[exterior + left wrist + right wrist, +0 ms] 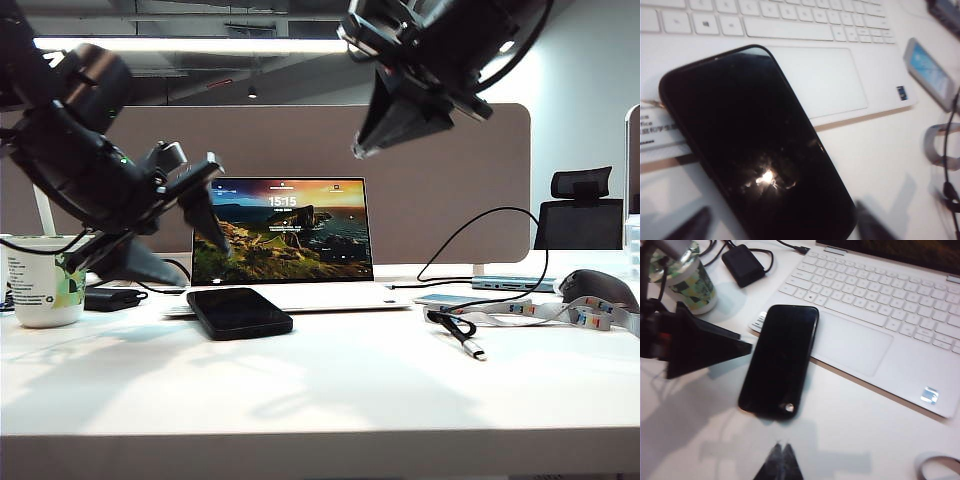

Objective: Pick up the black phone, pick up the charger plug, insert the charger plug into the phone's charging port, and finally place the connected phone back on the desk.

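**Both claws above the table, phone and plug lying free**

While the flat glossy black phone (239, 312) lies on the wide white table (320, 390), one end overlapping the front edge of the open white laptop (290, 250), the left claw (780, 227) hovers above it with fingers spread. Closed and empty, the right claw (778, 460) hangs high over the laptop. Toward the table's right edge lies the small silver charger plug (473, 350) on its thin black cable, untouched.
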Controlling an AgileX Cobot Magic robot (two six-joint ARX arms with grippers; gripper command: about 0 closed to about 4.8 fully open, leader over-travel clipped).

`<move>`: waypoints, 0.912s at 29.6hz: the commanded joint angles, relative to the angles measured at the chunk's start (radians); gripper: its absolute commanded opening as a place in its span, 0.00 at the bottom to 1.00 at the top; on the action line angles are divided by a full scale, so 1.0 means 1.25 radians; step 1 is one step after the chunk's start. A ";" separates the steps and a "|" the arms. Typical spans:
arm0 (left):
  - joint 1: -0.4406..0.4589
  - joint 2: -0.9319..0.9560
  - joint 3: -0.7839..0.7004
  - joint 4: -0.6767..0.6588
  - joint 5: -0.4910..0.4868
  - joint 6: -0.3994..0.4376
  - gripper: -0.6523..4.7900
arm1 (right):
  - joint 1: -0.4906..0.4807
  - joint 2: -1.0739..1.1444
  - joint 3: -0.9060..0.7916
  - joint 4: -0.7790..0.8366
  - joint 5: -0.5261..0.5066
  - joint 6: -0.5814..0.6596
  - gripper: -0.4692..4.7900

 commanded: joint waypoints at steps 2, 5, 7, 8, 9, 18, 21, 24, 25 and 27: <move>0.042 0.004 0.000 0.025 0.086 -0.035 1.00 | -0.024 0.005 0.004 0.041 -0.004 0.002 0.08; 0.070 0.005 0.000 0.028 0.086 -0.044 1.00 | -0.028 0.017 0.004 0.089 -0.003 -0.001 0.08; 0.085 0.013 0.000 0.040 0.100 -0.063 1.00 | -0.028 0.035 0.009 0.116 -0.004 -0.001 0.08; 0.088 0.020 0.000 0.053 0.119 -0.079 1.00 | -0.028 0.046 0.016 0.116 -0.004 -0.001 0.08; 0.089 0.025 0.000 0.060 0.133 -0.091 1.00 | -0.028 0.062 0.027 0.114 -0.005 0.000 0.08; 0.075 0.060 0.000 0.067 0.154 -0.147 1.00 | -0.029 0.195 0.151 0.046 -0.005 -0.014 0.08; 0.070 0.068 0.000 0.066 0.152 -0.158 1.00 | -0.029 0.227 0.175 0.046 -0.008 -0.028 0.08; 0.067 0.078 0.000 0.067 0.151 -0.159 1.00 | -0.029 0.251 0.182 0.046 -0.008 -0.028 0.08; 0.063 0.082 0.000 0.069 0.151 -0.159 1.00 | -0.029 0.260 0.182 0.047 -0.008 -0.028 0.08; 0.056 0.094 0.001 0.073 0.151 -0.162 1.00 | -0.030 0.272 0.182 0.045 -0.007 -0.028 0.08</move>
